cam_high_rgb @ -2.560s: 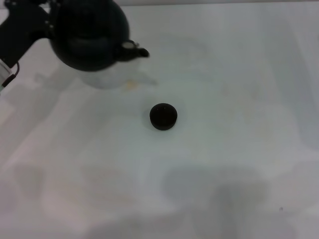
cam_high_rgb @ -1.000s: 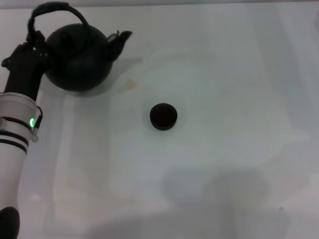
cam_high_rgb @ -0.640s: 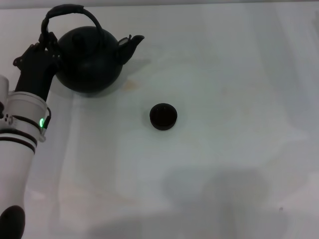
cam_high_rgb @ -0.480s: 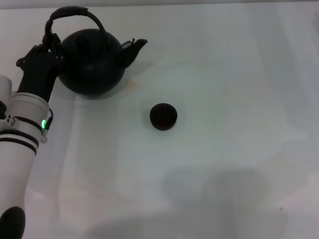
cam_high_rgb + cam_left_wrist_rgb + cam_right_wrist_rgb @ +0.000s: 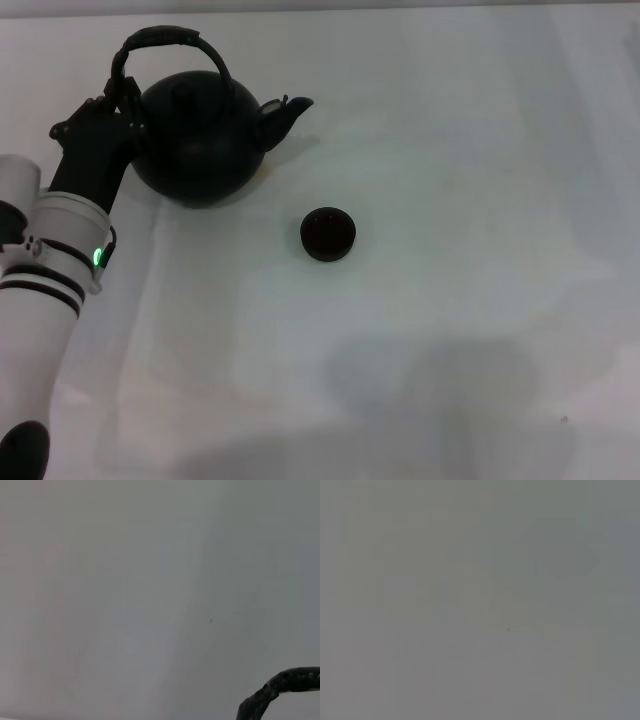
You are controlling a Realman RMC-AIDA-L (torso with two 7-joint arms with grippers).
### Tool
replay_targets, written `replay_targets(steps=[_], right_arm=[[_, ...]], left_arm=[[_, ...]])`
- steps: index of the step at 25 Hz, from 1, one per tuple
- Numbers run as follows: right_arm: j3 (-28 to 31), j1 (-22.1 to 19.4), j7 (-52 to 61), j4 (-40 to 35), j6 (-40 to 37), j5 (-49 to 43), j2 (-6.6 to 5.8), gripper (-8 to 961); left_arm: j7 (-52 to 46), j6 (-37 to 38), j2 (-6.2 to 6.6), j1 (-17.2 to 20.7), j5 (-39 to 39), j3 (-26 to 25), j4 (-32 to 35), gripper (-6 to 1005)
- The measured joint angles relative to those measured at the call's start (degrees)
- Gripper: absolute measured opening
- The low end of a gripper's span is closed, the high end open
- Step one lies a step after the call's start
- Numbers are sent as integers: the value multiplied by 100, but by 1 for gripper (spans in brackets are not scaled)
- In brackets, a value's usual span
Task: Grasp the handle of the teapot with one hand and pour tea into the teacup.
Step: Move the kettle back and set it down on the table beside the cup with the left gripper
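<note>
The black round teapot [image 5: 200,145] is upright at the back left of the white table [image 5: 450,330], with its spout [image 5: 285,112] pointing right. My left gripper [image 5: 121,90] is shut on the left side of the arched handle [image 5: 168,39]. Whether the pot rests on the table or hangs just above it, I cannot tell. The small dark teacup [image 5: 328,234] stands on the table in front and to the right of the spout, apart from it. A bit of the dark handle [image 5: 280,686] shows in the left wrist view. My right gripper is out of view.
My white left forearm [image 5: 50,290] reaches in along the left edge. The right wrist view shows only a plain grey surface. A faint stain [image 5: 262,172] marks the table near the pot.
My left gripper has lowered the teapot toward the table, keeping it upright. The teacup has not moved.
</note>
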Motion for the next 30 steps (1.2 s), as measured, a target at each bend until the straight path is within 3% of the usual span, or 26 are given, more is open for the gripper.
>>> replay_targets(steps=[7,12,23,29,30], right_arm=[[0,-17,0,0,-3,0,0,825],[0,-28,0,0,-1,0,0,825],[6,-63,0,0,31,23,3,825],[18,-68,0,5,41,29,8,825],[17,-69,0,7,41,32,8,825]], left_arm=[[-18,-1,1,67,1,-1,1,129],[-134,57,8,145,116,-11,8,284],[-316,330,25,342,179,-1,1,517],[-543,567,35,582,461,0,2,731],[-573,624,35,638,548,1,-7,806]])
